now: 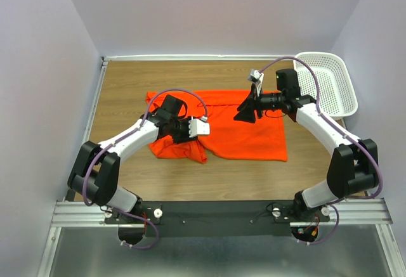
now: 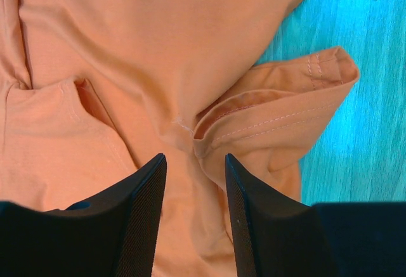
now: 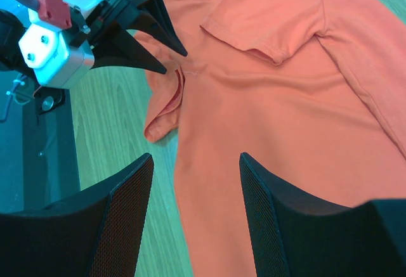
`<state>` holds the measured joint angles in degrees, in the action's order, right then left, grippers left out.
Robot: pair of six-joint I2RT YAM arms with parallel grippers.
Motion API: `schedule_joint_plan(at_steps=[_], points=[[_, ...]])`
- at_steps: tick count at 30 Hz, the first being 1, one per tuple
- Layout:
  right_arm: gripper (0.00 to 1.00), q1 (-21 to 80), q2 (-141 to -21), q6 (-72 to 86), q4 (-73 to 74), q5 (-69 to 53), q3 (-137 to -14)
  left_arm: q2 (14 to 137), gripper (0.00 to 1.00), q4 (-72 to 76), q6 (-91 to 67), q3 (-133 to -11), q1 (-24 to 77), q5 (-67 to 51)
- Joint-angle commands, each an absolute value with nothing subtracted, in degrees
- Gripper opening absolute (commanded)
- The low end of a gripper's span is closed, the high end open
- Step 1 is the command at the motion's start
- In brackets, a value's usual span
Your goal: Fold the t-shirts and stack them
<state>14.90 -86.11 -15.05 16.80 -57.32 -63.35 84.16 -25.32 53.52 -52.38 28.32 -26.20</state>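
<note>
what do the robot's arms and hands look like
The left arm and right arm are white shells with black joints, each with a purple cable. The left hand and right hand each have two black, tapered fingers with textured inner faces.

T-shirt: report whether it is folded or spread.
Partly folded: the t-shirt lies on the table with its far side and sleeve folded over onto its body, bunched only at the end near the left gripper.

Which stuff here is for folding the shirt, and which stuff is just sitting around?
For the job:
- orange-red t-shirt, lying on the table
- left tool, open over the shirt
- right tool, open

Just lying about:
- white basket, at the table's far right corner, apart from the shirt
</note>
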Motion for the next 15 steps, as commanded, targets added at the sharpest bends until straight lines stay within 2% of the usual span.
schedule_joint_plan(at_steps=[1,15], points=[[0.64,14.5,-85.8,-14.9,18.3,-58.9,-62.8,85.7,0.48,-24.6,53.3,-53.5,29.1,-27.4],[0.64,14.4,-86.3,-14.9,18.5,-58.9,-62.9,86.9,0.45,-24.3,53.5,-54.0,29.8,-27.5]])
